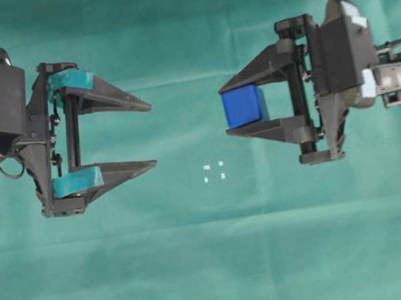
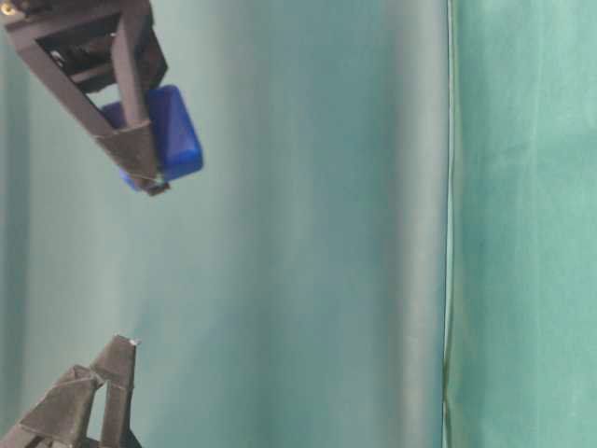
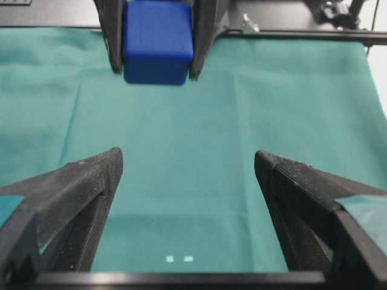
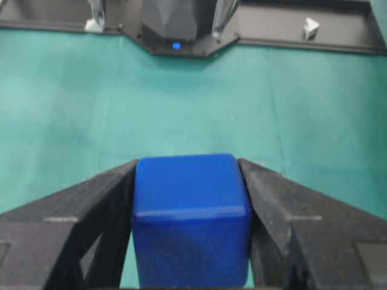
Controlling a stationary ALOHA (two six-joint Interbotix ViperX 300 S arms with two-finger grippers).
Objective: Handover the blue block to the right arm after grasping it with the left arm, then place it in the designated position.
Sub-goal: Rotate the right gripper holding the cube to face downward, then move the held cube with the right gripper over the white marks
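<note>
My right tool (image 1: 233,107): pinching the blue block (image 1: 244,106) between both fingers, clear of the counter (image 1: 220,270) | My left tool (image 1: 151,133): spread wide, holding nothing | Designated position (image 1: 214,171): white marks between the tools, bare

We've got the left arm (image 1: 2,114) reaching in level from the left of the overhead frame, its gripper (image 1: 153,132) with jaws spread wide and nothing between them. Over on the right side, our right arm (image 1: 353,47) points back toward it, gripper (image 1: 223,111) with jaws clamped on the blue block (image 1: 244,106), carried clear above the desk.
</note>
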